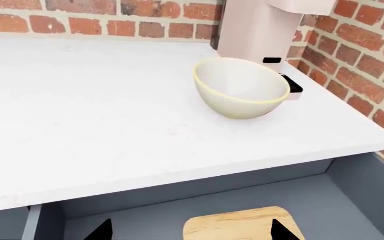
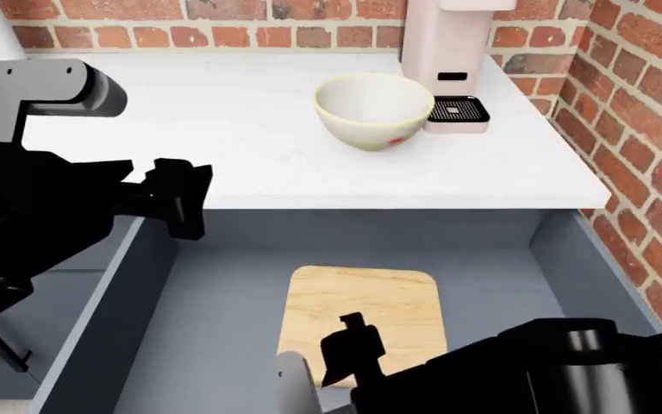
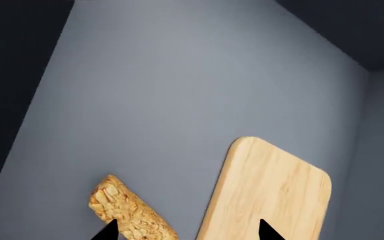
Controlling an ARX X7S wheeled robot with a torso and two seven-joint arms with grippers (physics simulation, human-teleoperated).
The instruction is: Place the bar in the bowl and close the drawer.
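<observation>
The tan, grainy bar [image 3: 130,214] lies on the floor of the open grey drawer [image 3: 178,90], beside a light-wood cutting board [image 3: 272,195]. My right gripper [image 3: 186,232] is open just above it, one fingertip over the bar's end and the other over the board. In the head view the right gripper [image 2: 348,349] hovers low in the drawer [image 2: 182,328] and hides the bar. The cream bowl [image 2: 371,108] stands upright on the white counter, red mark facing me. My left gripper [image 2: 182,200] is open and empty, held above the drawer's left side. The left wrist view also shows the bowl [image 1: 242,87].
A pale pink coffee machine [image 2: 446,52] stands right behind the bowl against the brick wall. Brick also runs along the right side. The white counter [image 2: 193,112] stretches left of the bowl. The cutting board [image 2: 364,315] fills the drawer's middle.
</observation>
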